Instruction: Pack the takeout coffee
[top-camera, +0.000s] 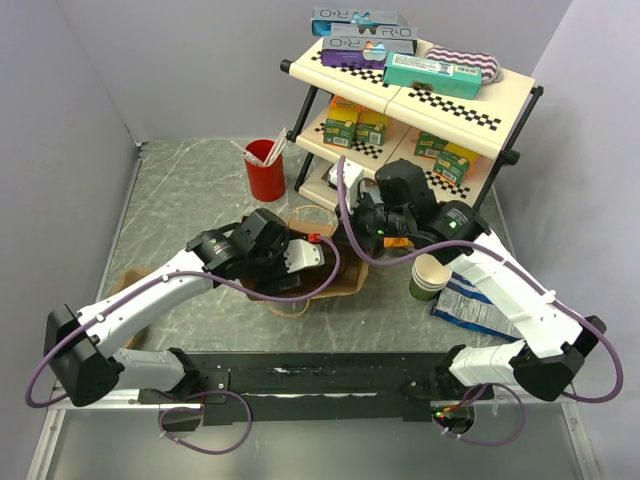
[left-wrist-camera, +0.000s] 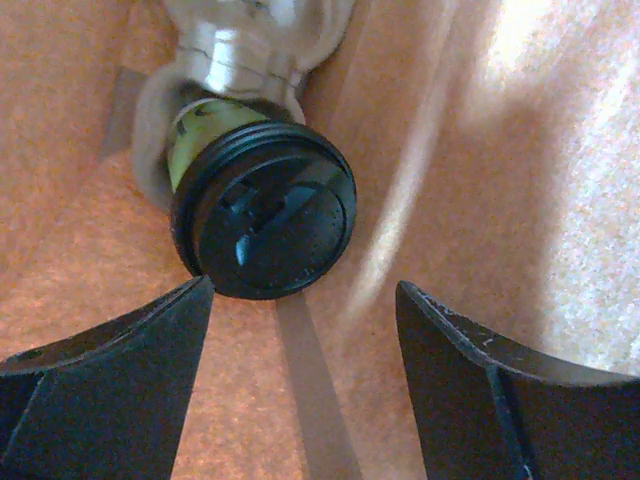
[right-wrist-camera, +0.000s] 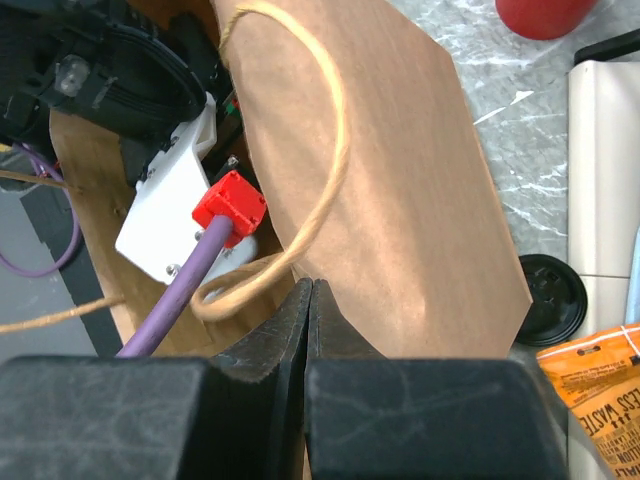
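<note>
The takeout coffee, a pale green cup with a round black lid, lies on its side inside the brown paper bag, lid towards my left wrist camera. My left gripper is inside the bag, just short of the lid. It is open and holds nothing, with its left fingertip close under the lid's rim. In the top view the bag stands mid-table with my left wrist reaching into it. My right gripper is shut on the bag's upper edge, beside a twine handle.
A red cup with sticks stands at the back. A lidless stack of green cups and a blue snack packet lie right of the bag. A shelf rack with boxes fills the back right. A loose black lid lies near an orange packet.
</note>
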